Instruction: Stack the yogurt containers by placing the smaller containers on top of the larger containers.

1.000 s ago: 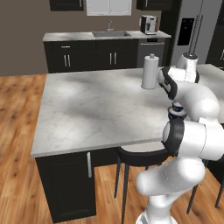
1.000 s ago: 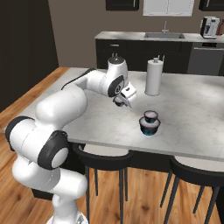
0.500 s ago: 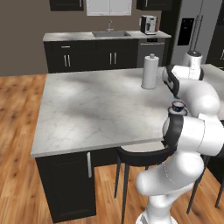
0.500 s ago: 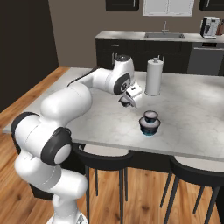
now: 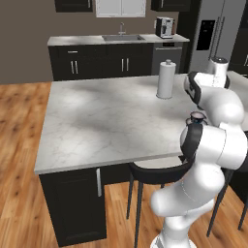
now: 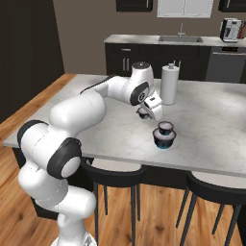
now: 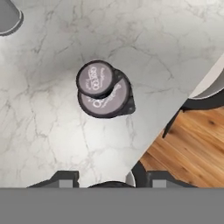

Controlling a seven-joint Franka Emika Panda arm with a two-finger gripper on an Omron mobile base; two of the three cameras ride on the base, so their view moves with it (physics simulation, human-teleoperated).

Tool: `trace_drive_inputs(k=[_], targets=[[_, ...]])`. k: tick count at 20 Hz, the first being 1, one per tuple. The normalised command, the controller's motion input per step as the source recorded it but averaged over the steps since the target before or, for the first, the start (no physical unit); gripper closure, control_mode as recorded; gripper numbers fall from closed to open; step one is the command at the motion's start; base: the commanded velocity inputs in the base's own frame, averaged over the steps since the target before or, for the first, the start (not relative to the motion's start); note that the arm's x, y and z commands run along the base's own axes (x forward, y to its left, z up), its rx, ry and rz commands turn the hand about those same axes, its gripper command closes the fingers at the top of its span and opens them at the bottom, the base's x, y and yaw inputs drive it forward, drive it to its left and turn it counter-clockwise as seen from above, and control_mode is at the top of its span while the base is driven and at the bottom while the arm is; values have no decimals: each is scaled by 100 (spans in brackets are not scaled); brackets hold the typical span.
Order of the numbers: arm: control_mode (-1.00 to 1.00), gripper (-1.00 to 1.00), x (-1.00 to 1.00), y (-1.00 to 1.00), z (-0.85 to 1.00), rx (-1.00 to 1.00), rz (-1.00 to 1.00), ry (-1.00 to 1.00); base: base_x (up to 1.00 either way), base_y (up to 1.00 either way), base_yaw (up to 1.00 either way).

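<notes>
The end effector (image 6: 150, 111) seems clenched on the tiny tub (image 6: 143, 114), though the grip is half hidden. To do this step well, carry the tub straight above the stack, centre it over the mid tub (image 7: 95, 78), lower it slowly and release only at contact. The mid tub looks a little off-centre on the wide tub (image 7: 114, 101). This stack stands near the end effector, apart from it, closer to the front edge of the table (image 6: 206, 110).

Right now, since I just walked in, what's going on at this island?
The robot is stacking yogurt tubs on the marble island. A mid-sized tub already sits on the widest tub. The gripper hangs beside that stack with something small and dark between its fingers, probably the tiniest tub. A paper-towel roll stands behind.
</notes>
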Motion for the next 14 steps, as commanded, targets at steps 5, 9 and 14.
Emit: trace_drive_inputs(k=[5,9,14], targets=[[-100,100,0,-24,-9,0,-1,0,0,0,0],[-100,100,2,-7,-8,0,0,0,0,0,0],[-100,100,10,0,-4,0,0,0,0,0,0]])
